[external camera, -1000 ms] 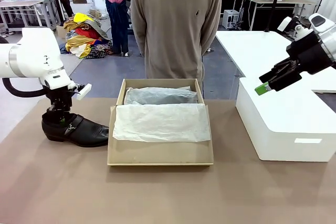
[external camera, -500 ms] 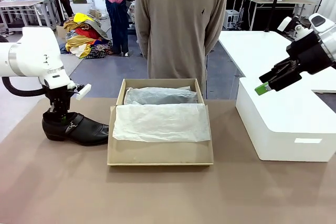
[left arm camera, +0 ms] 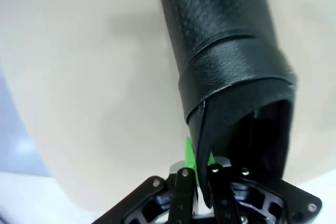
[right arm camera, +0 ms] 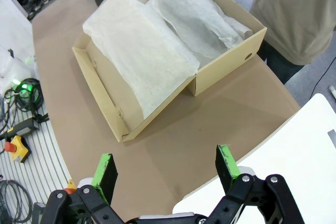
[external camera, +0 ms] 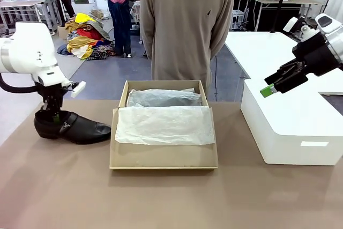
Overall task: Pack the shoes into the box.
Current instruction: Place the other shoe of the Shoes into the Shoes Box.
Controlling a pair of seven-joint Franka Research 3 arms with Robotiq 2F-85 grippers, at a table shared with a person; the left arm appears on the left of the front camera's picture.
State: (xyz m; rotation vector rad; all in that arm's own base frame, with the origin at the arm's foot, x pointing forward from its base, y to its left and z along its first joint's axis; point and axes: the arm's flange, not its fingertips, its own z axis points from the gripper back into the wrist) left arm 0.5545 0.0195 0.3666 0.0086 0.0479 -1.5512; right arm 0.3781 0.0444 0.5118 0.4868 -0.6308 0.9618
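Left claw (external camera: 53,112) shut hard on the back collar of the shoe (external camera: 75,127). Wrist view: leather rim pinched between my green pads, one finger inside the opening, one outside

Shoe lies on the table (external camera: 161,197) at 9 o'clock of the box (external camera: 163,162). Its toe points to 3 o'clock, right at the box wall; cannot tell if it touches. Box is open and lined with tissue paper (external camera: 163,124). Something lies wrapped in its far half; cannot tell what

Handling, my judgement: glossy leather, so slick. Collar is soft and folds under the pinch. Sole and heel are stiff and carry most of the weight, so the toe will likely droop and swing on lifting. Collar above the heel looks a fair hold; lift slowly, toe first over the wall

Against one second ago: jaws have closed on the collar. Heel end has gone toward 9 o'clock and risen a little with my arm; toe has kept its place

Right claw (external camera: 276,83) unchanged: spread wide, holding nothing, above the white box (external camera: 295,127) at 3 o'clock
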